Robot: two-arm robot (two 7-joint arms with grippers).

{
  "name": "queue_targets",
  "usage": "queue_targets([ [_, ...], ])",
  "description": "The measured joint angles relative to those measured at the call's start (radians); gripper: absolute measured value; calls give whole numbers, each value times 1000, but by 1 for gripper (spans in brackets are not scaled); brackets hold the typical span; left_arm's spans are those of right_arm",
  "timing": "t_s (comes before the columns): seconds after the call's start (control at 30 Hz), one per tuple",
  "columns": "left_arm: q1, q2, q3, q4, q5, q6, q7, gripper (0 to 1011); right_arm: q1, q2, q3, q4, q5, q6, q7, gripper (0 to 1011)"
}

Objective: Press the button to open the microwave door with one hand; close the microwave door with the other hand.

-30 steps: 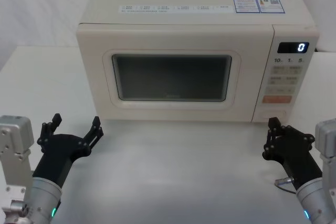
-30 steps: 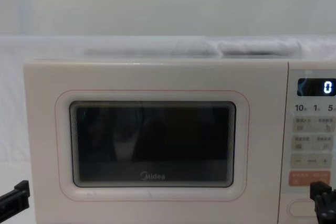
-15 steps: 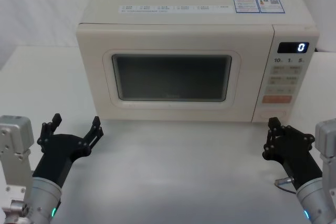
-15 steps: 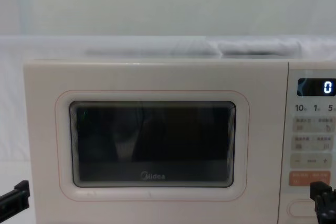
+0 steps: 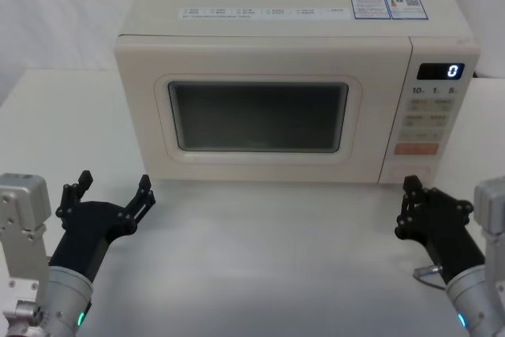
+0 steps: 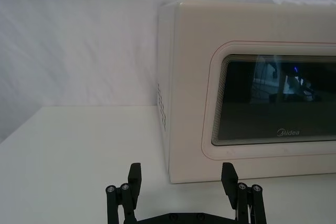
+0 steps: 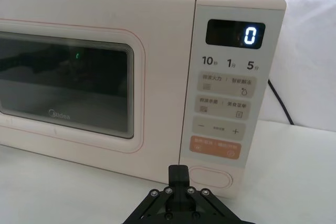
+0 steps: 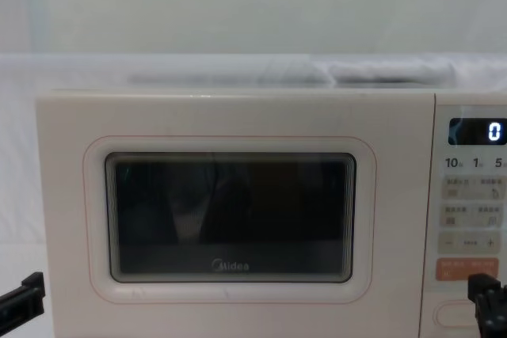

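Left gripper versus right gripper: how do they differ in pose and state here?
The left gripper is open, fingers spread, before the microwave door's lower left corner; the right gripper is shut. The right gripper sits just before the wide button, while the left gripper faces no key. Both hover low over the table, touching nothing.

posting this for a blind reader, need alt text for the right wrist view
A cream-white microwave door with a dark window is shut. The black right gripper, fingers closed, points at the wide oval cream-white button, just short of it.
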Motion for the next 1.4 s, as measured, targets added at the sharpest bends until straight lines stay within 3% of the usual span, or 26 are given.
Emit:
queue_targets([
  [0.67, 0, 0, 0, 0, 0, 0, 0, 1001, 76, -24, 67, 11, 28, 228, 115, 0],
  [1.1, 0, 0, 0, 0, 0, 0, 0, 1001, 159, -44, 69, 88, 10, 302, 154, 0],
  [1.4, 0, 0, 0, 0, 0, 0, 0, 1001, 187, -60, 75, 117, 7, 350, 159, 0],
])
